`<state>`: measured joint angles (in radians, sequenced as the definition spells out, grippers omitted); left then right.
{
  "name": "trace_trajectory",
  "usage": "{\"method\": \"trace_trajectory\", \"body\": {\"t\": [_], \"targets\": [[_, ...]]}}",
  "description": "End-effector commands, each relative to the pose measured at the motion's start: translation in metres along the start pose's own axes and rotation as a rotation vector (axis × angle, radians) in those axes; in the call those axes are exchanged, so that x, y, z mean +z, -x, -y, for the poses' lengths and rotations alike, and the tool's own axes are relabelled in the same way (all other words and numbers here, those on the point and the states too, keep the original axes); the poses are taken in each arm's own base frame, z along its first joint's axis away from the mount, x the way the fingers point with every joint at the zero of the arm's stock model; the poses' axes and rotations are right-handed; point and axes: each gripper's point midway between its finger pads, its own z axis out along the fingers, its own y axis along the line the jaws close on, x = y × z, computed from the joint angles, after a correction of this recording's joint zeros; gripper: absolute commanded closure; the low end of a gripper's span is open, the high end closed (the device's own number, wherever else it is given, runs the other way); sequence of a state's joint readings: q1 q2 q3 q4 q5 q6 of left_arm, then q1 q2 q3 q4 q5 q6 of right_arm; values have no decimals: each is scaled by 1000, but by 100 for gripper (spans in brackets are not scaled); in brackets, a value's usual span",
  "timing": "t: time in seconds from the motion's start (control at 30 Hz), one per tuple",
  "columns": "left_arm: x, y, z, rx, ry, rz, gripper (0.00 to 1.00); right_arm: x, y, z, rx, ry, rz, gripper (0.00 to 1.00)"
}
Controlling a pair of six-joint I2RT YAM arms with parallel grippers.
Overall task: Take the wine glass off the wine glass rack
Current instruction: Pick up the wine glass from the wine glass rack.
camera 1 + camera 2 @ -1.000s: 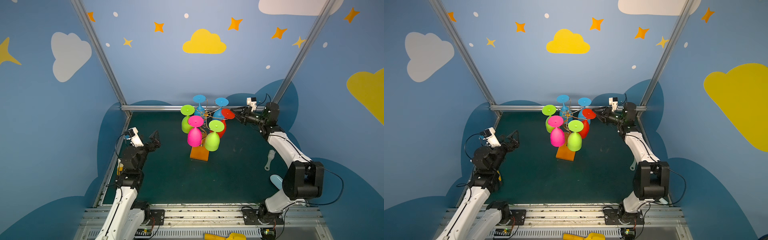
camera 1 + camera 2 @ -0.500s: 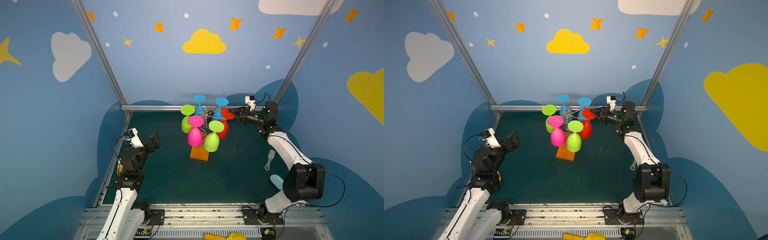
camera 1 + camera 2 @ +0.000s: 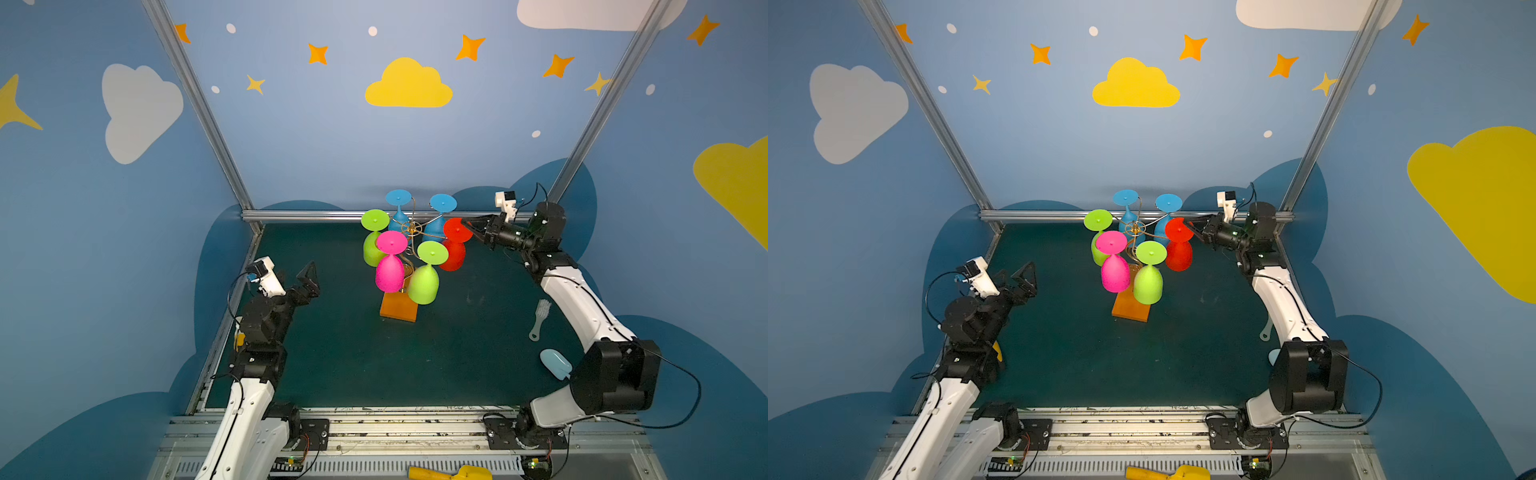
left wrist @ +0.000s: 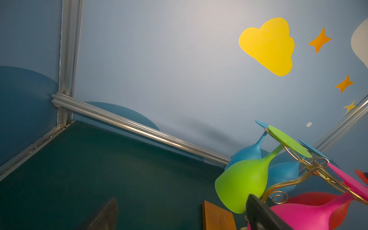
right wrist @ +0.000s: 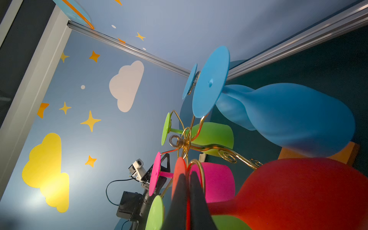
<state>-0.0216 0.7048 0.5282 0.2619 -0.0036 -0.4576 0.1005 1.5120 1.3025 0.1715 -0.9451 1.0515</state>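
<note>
**Right jaws pinched on the red glass's foot; glass not yet off the rack**

We see the right jaws pressed together on the flat foot disc (image 5: pixel 177 173) of the red wine glass (image 3: pixel 454 254). The glass hangs bowl-down from a scroll arm of the wine glass rack (image 3: pixel 411 227), on the side nearest that arm. The left jaws stand spread, holding nothing, well apart from the rack. We judge the glass light and matte, plastic-looking rather than brittle. The thin foot seems a fair hold, though the glass could pivot in so narrow a pinch. Sliding it outward along the wire should free the stem. Pink, green and blue glasses crowd the neighbouring arms, and the rack's orange wooden base (image 3: pixel 398 311) sits on the green bench (image 3: pixel 353 357).
</note>
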Motion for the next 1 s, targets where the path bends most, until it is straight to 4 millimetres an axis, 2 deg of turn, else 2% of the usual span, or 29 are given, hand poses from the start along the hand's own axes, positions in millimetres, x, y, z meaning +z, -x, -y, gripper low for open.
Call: {"method": "trace_trajectory", "body": {"t": [0.0, 0.47, 0.97], "targets": [[-3, 2, -3, -4, 11, 16, 1, -7, 0, -19, -26, 43, 11, 100], [-4, 4, -2, -11, 9, 26, 1, -17, 0, -46, -52, 68, 43, 100], [-5, 6, -1, -20, 5, 34, 0, -14, -16, -43, -58, 39, 23, 100]]}}
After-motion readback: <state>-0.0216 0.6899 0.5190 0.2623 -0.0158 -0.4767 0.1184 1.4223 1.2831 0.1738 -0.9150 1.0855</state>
